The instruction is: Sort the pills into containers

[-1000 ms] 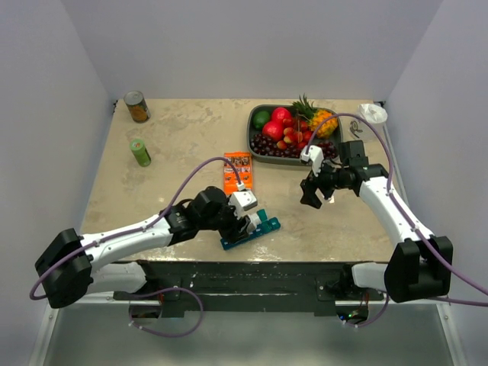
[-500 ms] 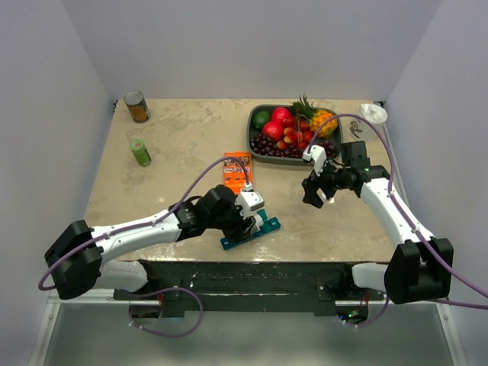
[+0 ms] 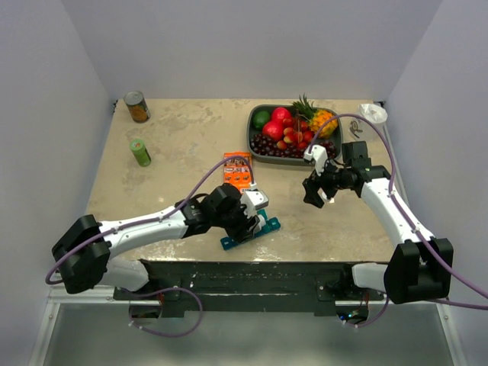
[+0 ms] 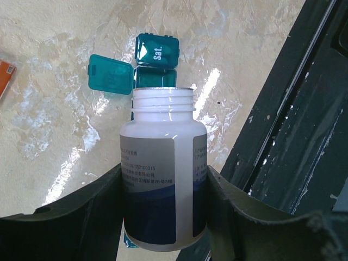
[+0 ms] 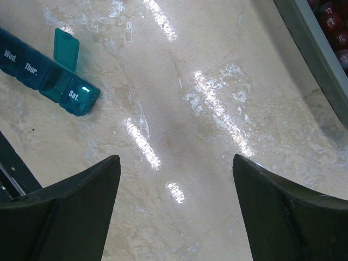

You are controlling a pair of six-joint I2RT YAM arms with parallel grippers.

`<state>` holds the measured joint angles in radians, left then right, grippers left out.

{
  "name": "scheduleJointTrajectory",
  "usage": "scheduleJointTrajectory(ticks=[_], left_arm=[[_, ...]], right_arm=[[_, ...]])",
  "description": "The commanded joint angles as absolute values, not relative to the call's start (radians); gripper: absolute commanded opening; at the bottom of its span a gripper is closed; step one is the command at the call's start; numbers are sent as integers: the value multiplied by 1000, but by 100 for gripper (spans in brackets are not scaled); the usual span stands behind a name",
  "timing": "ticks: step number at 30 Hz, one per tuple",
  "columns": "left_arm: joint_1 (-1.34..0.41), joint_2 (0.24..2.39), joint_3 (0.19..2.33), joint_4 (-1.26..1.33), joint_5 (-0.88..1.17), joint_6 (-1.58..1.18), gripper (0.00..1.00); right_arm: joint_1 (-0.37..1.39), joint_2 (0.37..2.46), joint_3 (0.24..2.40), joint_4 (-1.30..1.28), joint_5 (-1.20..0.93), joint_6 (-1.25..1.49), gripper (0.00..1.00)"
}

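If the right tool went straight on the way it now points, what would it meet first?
Probably bare table; the right tool is open and empty, and the pill organiser lies off to one side.

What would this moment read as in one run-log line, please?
left hand: holding uncapped bottle over pill organiser | one lid open | right hand: open, empty

Containers (image 5: 33, 69) are teal, bottle (image 4: 163, 179) white with blue-banded label, box (image 3: 237, 169) orange.
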<state>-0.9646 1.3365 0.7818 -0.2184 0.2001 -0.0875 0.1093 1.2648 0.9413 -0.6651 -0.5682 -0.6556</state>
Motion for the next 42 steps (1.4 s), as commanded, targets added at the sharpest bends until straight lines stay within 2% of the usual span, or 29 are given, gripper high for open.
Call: scheduleJointTrajectory(ticks=[1, 25, 42], left_arm=[[-971, 1358, 836, -219, 199, -83, 0], [-982, 1439, 899, -253, 206, -97, 0], [-983, 1563, 1034, -433, 187, -135, 0]], right_arm=[[101, 1256, 939, -657, -584, -667, 87], [95, 1266, 940, -664, -595, -676, 87], [92, 1266, 940, -670, -600, -683, 87]])
